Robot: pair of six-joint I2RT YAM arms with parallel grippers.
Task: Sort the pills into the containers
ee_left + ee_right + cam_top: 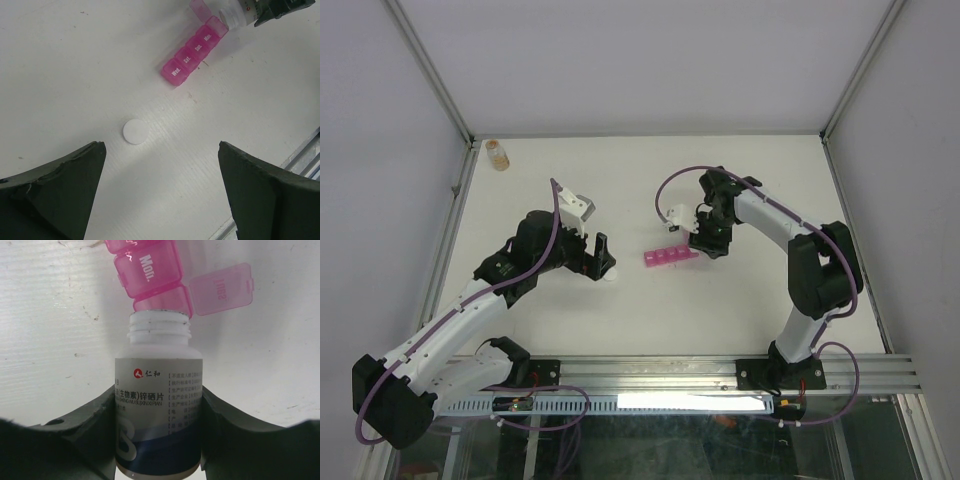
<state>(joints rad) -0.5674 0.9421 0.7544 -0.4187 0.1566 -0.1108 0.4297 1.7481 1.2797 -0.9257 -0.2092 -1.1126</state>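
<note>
Containers (668,258): pink strip, 3 o'clock lid open | right gripper (158,405): clamped on uncapped white bottle (159,375), mouth at open end | left gripper (161,150): wide open, empty, over white cap (135,131)

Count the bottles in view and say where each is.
2. The uncapped white bottle sits in the jaws of the right gripper, mouth at the pink organiser. The amber bottle stands in the far left corner of the table. No others show.
</note>
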